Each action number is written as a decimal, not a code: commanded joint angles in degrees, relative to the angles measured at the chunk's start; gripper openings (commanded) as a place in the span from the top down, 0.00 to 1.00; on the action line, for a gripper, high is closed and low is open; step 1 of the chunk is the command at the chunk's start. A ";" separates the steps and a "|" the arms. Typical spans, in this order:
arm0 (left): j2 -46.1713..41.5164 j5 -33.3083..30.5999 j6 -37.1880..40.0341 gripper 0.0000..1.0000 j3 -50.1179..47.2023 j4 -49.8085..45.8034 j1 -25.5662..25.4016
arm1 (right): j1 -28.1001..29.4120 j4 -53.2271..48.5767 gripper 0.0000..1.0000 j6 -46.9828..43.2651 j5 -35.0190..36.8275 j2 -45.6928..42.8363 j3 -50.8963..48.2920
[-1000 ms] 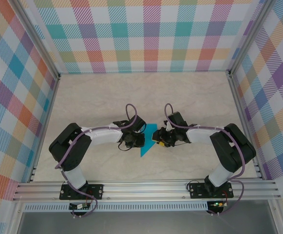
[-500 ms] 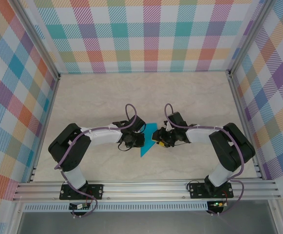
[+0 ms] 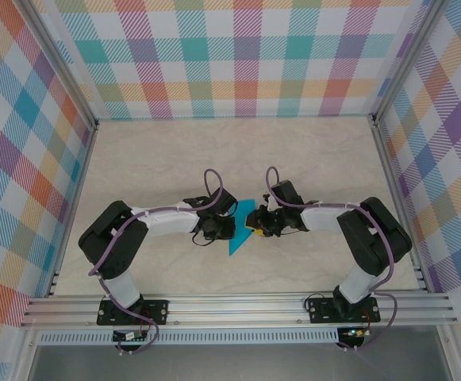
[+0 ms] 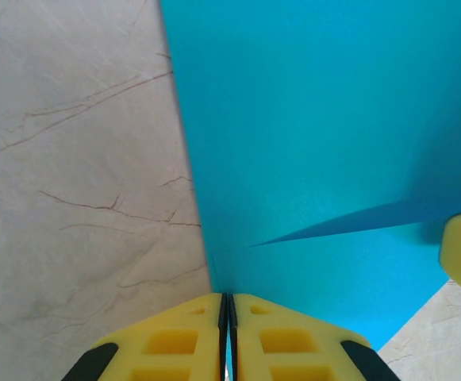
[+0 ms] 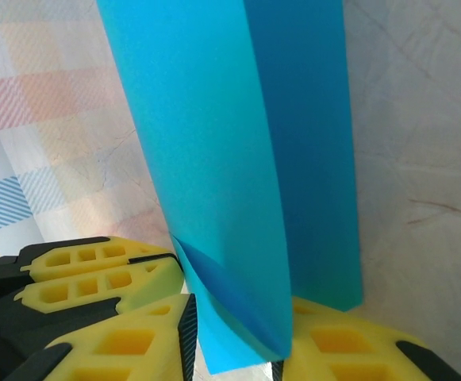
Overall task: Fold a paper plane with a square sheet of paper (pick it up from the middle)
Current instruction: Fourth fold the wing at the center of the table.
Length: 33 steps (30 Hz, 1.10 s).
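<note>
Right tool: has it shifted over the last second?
Yes, slightly. The right tool has edged left, toward the left tool, and a little away from the near rail.

Left arm (image 3: 163, 216): base at the near edge, elbow out to the left, forearm low and reaching inward to table centre. Right arm (image 3: 325, 214): mirror pose, elbow out to the right, forearm reaching inward. Wrists face each other and the two grippers are close together, not touching.

Left gripper (image 4: 227, 298): yellow fingers pressed together, only a hairline between them, pressing down on the edge of the paper (image 4: 317, 143).

Right gripper (image 5: 238, 317): fingers stand apart with a modest gap and the paper passes through it. Contact with the pads cannot be judged.
</note>
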 commanded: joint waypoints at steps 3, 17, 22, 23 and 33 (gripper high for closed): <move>-4.88 -0.31 0.29 0.85 -1.35 -0.42 0.58 | 0.14 -0.13 0.72 -4.37 -2.40 0.96 1.77; -14.49 -3.73 -1.78 0.70 -6.51 1.20 -2.34 | 0.18 -3.59 0.78 -8.49 -1.85 1.09 2.70; -15.37 -6.32 -3.13 0.66 -7.83 3.56 -5.05 | 0.16 -4.55 0.79 -8.92 -1.55 0.94 3.00; -15.22 -6.78 -3.16 0.66 -7.66 3.49 -5.50 | 0.22 -4.60 0.79 -9.10 -1.55 0.90 3.06; -13.69 -11.64 -3.63 0.60 -5.97 0.40 -9.69 | 0.25 -5.12 0.79 -9.89 -1.86 0.96 3.63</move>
